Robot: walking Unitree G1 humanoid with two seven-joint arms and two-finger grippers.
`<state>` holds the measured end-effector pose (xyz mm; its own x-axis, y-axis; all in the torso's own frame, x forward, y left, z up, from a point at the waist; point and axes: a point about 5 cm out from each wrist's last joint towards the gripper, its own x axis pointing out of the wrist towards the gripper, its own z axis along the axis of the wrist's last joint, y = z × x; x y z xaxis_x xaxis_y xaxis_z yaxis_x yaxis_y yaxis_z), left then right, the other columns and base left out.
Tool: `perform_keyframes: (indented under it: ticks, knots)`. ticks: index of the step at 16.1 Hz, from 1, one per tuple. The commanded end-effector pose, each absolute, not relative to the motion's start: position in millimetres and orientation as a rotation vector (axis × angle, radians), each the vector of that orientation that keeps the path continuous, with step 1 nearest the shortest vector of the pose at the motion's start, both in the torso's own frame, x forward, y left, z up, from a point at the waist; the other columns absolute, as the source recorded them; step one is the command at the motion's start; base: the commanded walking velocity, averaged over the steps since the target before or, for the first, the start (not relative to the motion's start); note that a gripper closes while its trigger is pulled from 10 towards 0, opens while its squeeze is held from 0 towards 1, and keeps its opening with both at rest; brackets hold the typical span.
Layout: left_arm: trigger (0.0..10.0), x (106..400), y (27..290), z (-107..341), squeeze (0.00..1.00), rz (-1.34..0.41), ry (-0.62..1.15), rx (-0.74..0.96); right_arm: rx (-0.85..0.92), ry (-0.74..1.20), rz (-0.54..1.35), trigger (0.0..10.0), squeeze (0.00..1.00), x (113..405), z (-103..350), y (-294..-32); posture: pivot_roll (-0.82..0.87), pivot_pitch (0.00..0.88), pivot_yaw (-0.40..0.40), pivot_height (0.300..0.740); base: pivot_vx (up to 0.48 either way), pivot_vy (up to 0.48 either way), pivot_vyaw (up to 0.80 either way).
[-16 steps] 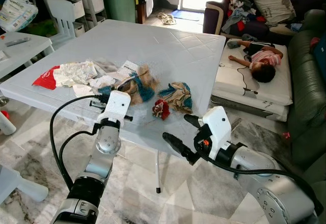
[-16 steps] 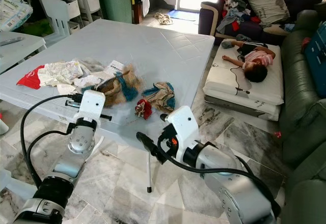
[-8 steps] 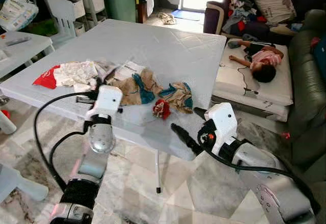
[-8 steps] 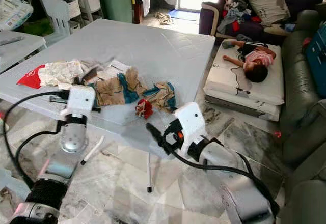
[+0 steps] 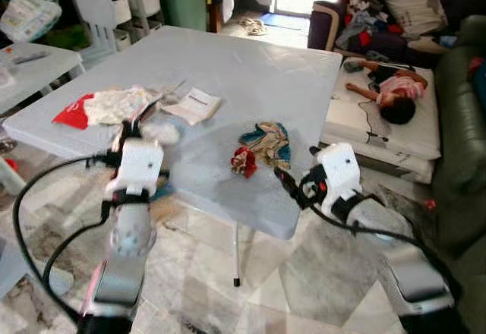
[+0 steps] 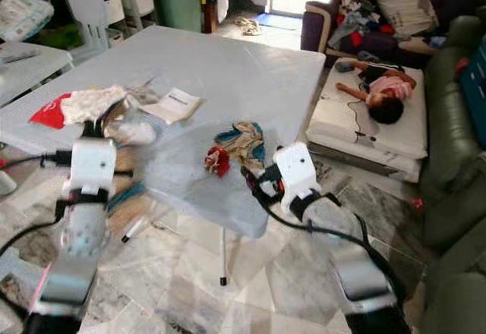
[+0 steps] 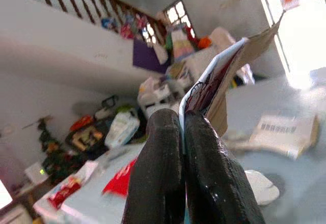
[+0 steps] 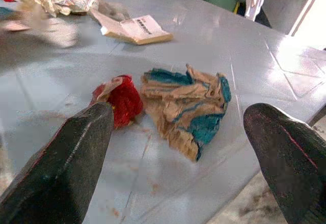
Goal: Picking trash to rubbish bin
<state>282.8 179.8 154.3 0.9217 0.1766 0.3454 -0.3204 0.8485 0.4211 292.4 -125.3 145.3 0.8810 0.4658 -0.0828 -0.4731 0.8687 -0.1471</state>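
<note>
My left pincer [image 7: 184,132] is clenched on a brown-and-teal wrapper, held up off the near edge of the counter [image 5: 250,76]. My right pincer [image 8: 178,147] is released, fingers spread wide just short of the counter's near edge, facing a red crumpled wrapper [image 8: 119,99] and, touching it, a teal-and-tan crumpled wrapper [image 8: 188,107]. Beyond them lies a paper leaflet [image 8: 135,29].

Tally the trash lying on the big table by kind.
Crumpled wrappers: 3 (red-and-white wrapper, small red wrapper, brown-and-teal wrapper)
Flat printed card: 1
White wad: 1
Total: 5
</note>
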Motion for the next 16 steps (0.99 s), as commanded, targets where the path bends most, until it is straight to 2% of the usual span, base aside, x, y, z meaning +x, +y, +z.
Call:
perform_keyframes:
  ticks: [1,7,8,9,13,16]
  knots:
    - [0.0,282,181,147,0.0,0.271,-0.272,0.506,-0.169,0.036,0.456,10.0,0.0,297,146,-131,0.05,0.0,-0.055,0.74,0.0,0.0,0.0]
    - [0.0,291,167,163,0.0,0.247,-0.308,0.463,-0.154,0.024,0.452,10.0,0.0,297,144,-132,0.02,0.0,-0.057,0.74,0.0,0.0,0.0]
    - [0.0,291,167,164,0.0,0.245,-0.314,0.469,-0.153,0.02,0.447,10.0,0.4,297,143,-132,0.03,0.0,-0.057,0.74,0.0,0.0,0.0]
    - [0.0,291,168,166,0.0,0.248,-0.317,0.471,-0.144,0.019,0.442,10.0,1.0,297,142,-132,0.03,0.0,-0.057,0.74,0.0,0.0,0.0]
    - [0.0,286,172,164,0.0,0.261,-0.306,0.476,-0.151,0.017,0.427,10.0,1.0,302,140,-133,0.05,0.0,-0.064,0.74,0.0,0.0,0.0]
    - [0.0,279,170,176,0.0,0.265,-0.34,0.471,-0.169,0.006,0.453,10.0,1.0,311,137,-124,0.08,0.0,-0.064,0.74,0.0,0.0,0.0]
